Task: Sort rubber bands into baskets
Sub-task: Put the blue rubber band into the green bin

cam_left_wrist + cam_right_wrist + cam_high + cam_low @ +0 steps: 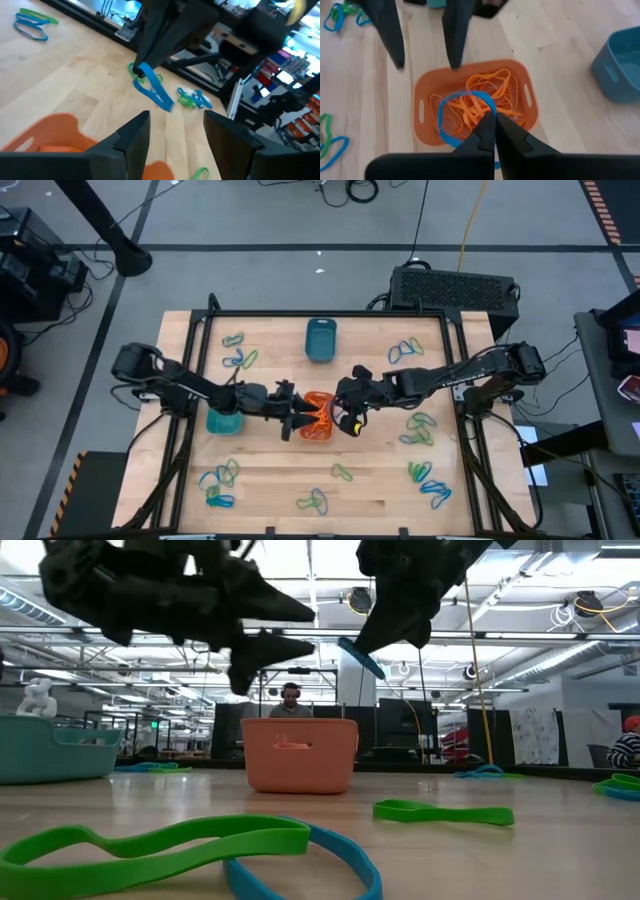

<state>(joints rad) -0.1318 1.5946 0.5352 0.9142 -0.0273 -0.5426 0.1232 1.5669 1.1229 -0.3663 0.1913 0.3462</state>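
1. 1 blue rubber band [451, 116] hangs pinched in the right pincer [492, 131], whose fingers are closed on it, directly above the orange basket [520, 75].
2. 1 heap of orange rubber bands [487, 102] lies inside that basket, which sits at the middle of the wooden surface [380, 480].
3. 2 dark fingers of the left pincer [172, 135] stand spread apart with nothing between them, hovering over the left part of the orange basket; in the high view this pincer [296, 423] faces the right one [352, 420] across the basket.
4. 1 dark teal basket [321, 339] stands toward the far edge of the surface, well apart from the orange one.
5. 1 lighter turquoise basket [224, 422] sits left of the orange basket, partly under the left arm.
6. Several loose clusters of green and blue rubber bands [238, 352] lie scattered around the surface: near both far corners, along the right side and along the near edge.
7. 1 person [290, 700] shows in the room beyond the surface in the low view.
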